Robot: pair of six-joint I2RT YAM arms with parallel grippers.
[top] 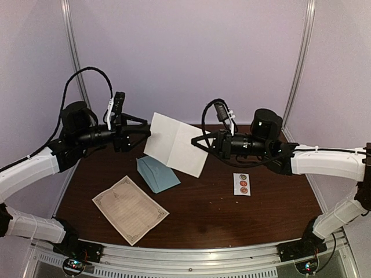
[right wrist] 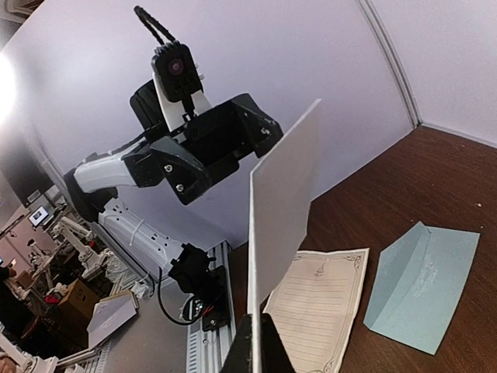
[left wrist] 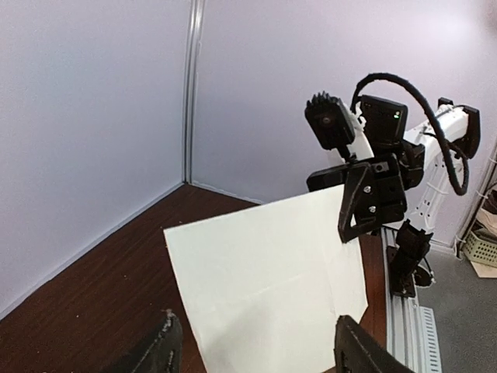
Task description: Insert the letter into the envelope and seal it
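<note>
A creased white sheet point(top: 174, 142), only its plain side showing, hangs in the air above the table's back middle. My right gripper point(right wrist: 255, 342) is shut on its right edge point(left wrist: 353, 225). My left gripper point(left wrist: 252, 342) is open at the sheet's left edge point(top: 145, 133), its fingers spread wide and not touching the paper point(left wrist: 264, 280). A cream letter point(top: 130, 208) with a thin ornate border lies flat near the front left, also in the right wrist view point(right wrist: 318, 311). The light blue envelope point(top: 157, 174) lies beside it on the table, under the held sheet point(right wrist: 423, 287).
A small white sticker strip point(top: 242, 184) with round stickers lies right of centre on the brown table point(top: 220, 220). Purple walls with metal posts close in the back and sides. The metal rail point(top: 191, 260) runs along the near edge.
</note>
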